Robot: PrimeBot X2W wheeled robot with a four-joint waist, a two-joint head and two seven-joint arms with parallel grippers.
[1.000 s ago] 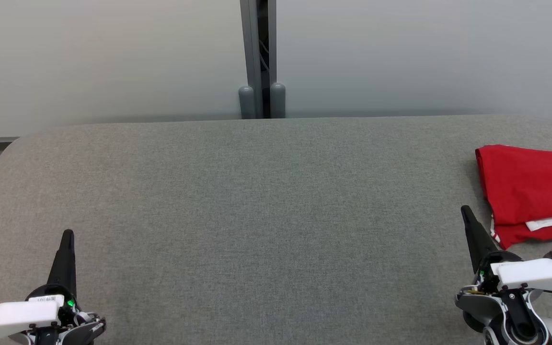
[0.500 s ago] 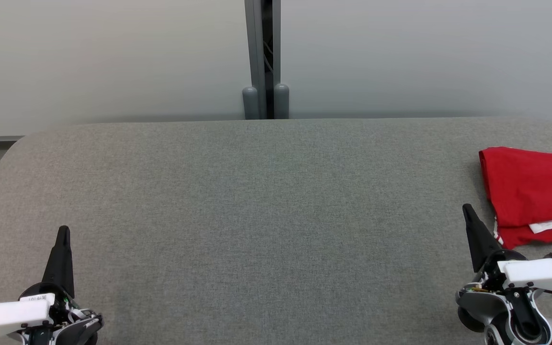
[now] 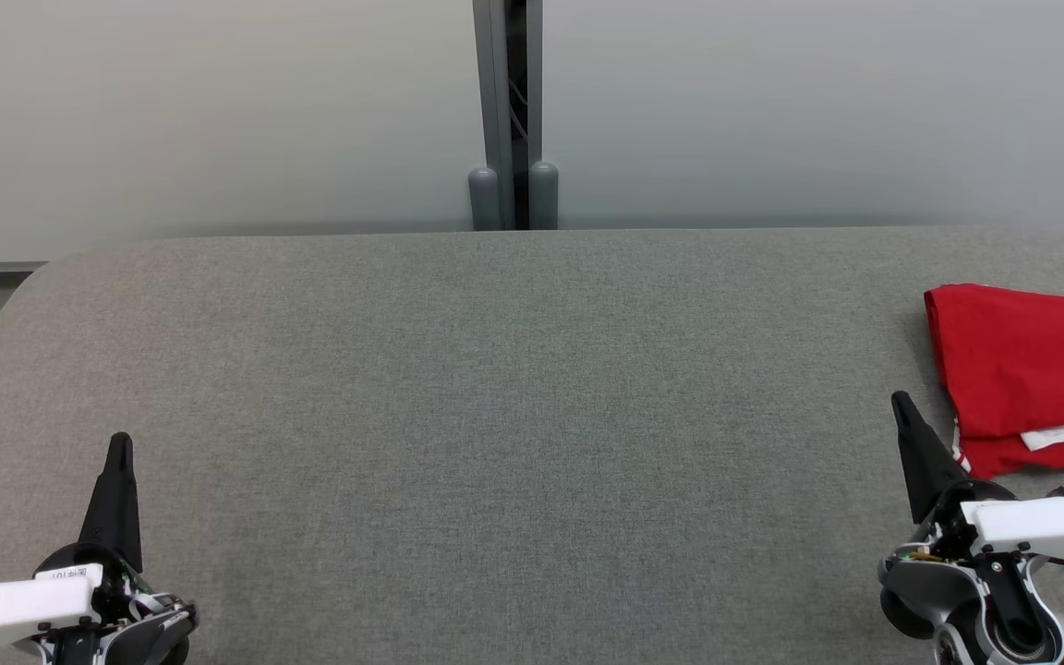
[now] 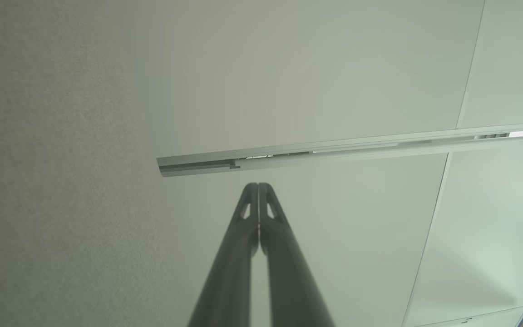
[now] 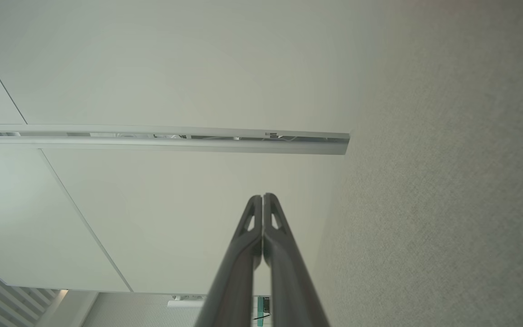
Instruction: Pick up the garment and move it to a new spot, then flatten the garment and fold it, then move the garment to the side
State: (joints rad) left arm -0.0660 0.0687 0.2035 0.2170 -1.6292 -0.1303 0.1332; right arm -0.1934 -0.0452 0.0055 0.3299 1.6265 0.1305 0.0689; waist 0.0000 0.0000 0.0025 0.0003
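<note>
Over the last second almost nothing changes. The whole head view slides a touch sideways, so we read that as the camera settling, not as a move of the things. The garment [image 3: 1021, 360] lies where it lay, a red folded stack at the right side of the grey bench [image 3: 513, 416], partly cut by the picture's edge. The left claw [image 3: 119, 443] hovers low at the near left, well apart from the garment, and the right claw [image 3: 900, 399] sits near its near corner without touching it. Both are clenched on nothing, their fingers pressed together in each wrist view. We judge the last step, moving the garment aside, as done or nearly so.

We count one garment with one white tag [image 3: 1058, 435], two claws and one bench.
</note>
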